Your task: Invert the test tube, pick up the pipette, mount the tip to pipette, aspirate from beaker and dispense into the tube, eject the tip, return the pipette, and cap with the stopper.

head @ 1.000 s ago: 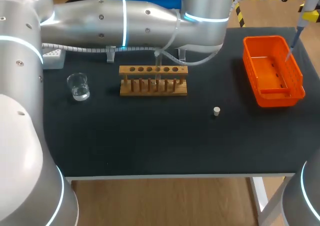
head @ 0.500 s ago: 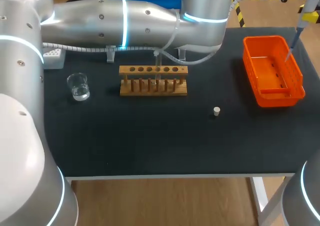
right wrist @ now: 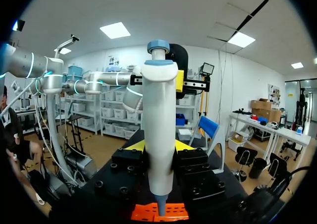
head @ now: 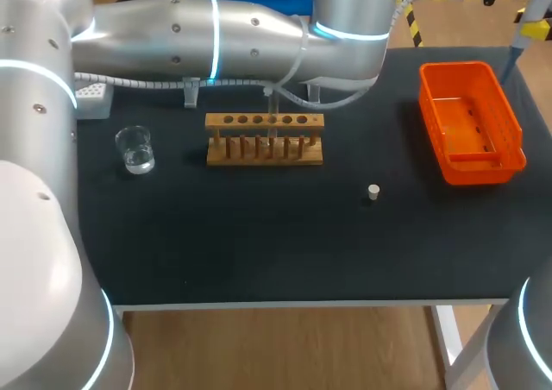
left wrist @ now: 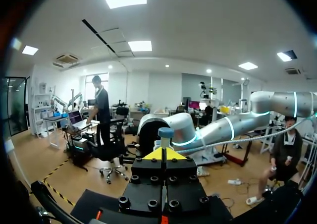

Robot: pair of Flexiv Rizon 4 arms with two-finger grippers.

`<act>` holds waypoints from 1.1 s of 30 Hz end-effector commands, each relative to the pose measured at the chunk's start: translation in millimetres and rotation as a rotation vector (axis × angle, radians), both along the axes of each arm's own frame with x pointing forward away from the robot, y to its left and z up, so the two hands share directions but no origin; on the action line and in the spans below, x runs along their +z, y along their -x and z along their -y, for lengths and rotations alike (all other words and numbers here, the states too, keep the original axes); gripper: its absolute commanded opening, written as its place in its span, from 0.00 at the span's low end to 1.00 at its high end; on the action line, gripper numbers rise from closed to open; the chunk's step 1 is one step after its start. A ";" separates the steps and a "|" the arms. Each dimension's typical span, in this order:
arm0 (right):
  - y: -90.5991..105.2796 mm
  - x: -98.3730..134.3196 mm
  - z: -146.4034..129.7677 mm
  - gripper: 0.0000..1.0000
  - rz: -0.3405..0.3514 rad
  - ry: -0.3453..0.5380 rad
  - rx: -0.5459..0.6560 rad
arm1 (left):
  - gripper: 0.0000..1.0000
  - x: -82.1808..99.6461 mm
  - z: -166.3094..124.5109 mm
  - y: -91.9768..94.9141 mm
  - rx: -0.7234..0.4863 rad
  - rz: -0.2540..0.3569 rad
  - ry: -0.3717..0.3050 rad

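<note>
1. Right tool (right wrist: 159, 145) is clenched on the pipette (right wrist: 159, 120). A yellow tip sits on each side of the white barrel, which is upright with its blue plunger knob on top.
2. In the head view the pipette hangs over the desk's (head: 259, 235) far right corner, just beyond the orange tray (head: 515, 140). In the right wrist view the tray shows directly under the pipette's lower end.
3. Left tool (left wrist: 165, 153): yellow tips pressed together, nothing between them. The head view shows it at the top right edge, at the end of the left arm (head: 216, 32), which spans the far side of the desk.
4. Wooden rack (head: 265, 138) stands mid-desk, with the clear test tube (head: 272, 127) upright in one of its middle holes.
5. Beaker (head: 135, 148), with clear liquid in it, stands near the rack on its left.
6. Stopper (head: 373, 191) lies alone on the desk, between rack and tray and nearer the front edge.
7. White tip box (head: 90, 98) sits at the far left, beyond the beaker.
</note>
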State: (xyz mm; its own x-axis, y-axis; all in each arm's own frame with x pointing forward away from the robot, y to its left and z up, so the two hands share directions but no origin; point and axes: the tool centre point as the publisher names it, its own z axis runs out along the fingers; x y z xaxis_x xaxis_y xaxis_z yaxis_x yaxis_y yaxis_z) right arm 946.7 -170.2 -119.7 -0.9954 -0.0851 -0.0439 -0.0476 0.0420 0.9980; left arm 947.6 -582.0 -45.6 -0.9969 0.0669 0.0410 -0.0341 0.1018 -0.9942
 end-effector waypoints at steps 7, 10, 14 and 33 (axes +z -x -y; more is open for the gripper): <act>-0.9 11.8 -2.1 0.00 0.001 0.004 0.001 | 0.00 -8.4 2.4 -2.2 -0.002 0.000 0.000; -0.9 11.8 -2.1 0.00 0.001 0.004 0.001 | 0.00 -5.3 1.2 -1.4 0.002 0.007 0.006; -0.9 11.8 -2.1 0.00 0.001 0.004 0.001 | 0.00 1.7 -1.3 -0.2 0.009 0.021 0.021; -0.9 11.8 -2.1 0.00 0.001 0.004 0.001 | 0.00 26.4 -6.1 5.1 0.024 0.079 0.050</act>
